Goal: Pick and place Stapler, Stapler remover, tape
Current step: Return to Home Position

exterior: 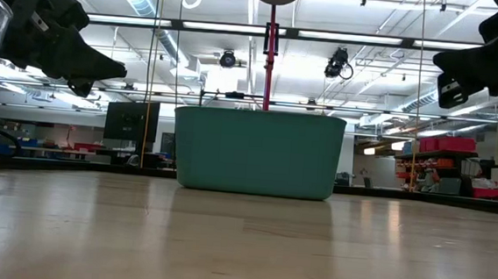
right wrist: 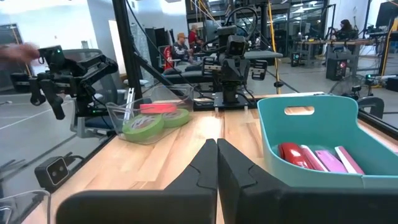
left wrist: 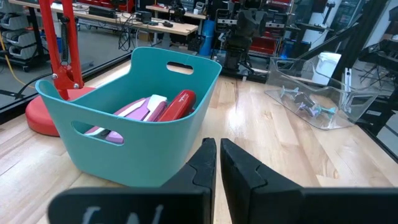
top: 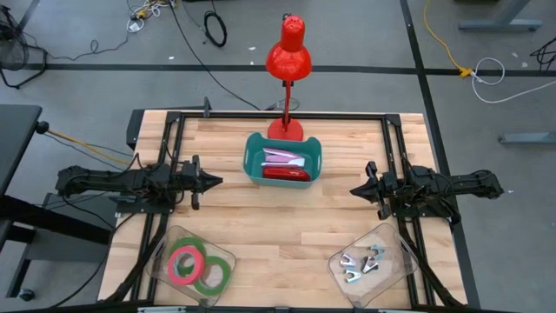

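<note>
No words or numbers can be read here.

The left gripper (left wrist: 217, 144) sits at about 9 o'clock on the table. The dark block behind its fingers has a few pale marks on it. They are cut off at the edge of the picture, so they cannot be read.
</note>
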Controlling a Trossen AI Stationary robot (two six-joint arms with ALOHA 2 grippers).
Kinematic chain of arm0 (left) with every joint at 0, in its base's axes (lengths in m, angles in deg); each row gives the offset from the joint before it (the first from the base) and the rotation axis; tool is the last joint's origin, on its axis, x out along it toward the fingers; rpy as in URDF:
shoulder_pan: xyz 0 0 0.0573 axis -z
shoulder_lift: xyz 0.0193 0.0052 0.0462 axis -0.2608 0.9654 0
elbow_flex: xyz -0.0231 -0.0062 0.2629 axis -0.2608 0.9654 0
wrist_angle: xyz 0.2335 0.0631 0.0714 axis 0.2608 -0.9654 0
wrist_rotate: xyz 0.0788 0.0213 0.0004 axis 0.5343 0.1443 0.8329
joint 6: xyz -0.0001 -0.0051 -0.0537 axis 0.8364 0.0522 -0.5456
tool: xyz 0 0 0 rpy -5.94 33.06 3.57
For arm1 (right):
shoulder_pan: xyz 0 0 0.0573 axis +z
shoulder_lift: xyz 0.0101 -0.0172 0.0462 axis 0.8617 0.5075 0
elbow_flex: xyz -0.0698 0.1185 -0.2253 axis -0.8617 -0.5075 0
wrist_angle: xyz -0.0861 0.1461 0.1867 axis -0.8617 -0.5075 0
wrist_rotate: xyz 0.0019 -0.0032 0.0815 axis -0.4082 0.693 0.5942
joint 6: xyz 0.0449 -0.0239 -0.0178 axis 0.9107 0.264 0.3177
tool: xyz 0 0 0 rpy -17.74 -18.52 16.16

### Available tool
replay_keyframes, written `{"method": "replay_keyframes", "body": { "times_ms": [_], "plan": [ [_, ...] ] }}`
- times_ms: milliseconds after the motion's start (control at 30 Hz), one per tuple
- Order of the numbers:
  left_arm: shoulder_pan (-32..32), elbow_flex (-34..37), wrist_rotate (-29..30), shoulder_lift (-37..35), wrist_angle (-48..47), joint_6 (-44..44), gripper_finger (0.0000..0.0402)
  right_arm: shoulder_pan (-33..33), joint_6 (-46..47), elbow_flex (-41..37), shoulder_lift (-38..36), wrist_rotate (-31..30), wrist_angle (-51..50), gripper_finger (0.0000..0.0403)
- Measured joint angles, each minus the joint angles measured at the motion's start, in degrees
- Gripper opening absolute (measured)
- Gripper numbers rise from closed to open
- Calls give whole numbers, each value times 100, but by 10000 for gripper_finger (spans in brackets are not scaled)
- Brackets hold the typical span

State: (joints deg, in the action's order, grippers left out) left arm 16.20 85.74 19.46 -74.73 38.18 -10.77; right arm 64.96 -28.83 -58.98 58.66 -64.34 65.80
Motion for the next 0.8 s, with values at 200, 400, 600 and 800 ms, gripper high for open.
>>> {"method": "replay_keyframes", "body": {
  "times_ms": [200,400,600,800],
  "plan": [
    [0,0,0,0,0,0,28,1,-4,0,0,0,-1,2],
    [0,0,0,0,0,0,28,0,-4,0,0,0,-2,2],
    [0,0,0,0,2,-4,28,0,-4,0,0,0,-2,2],
    [0,0,108,-5,539,-205,28,0,-3,2,0,0,-3,2]
  ]
}}
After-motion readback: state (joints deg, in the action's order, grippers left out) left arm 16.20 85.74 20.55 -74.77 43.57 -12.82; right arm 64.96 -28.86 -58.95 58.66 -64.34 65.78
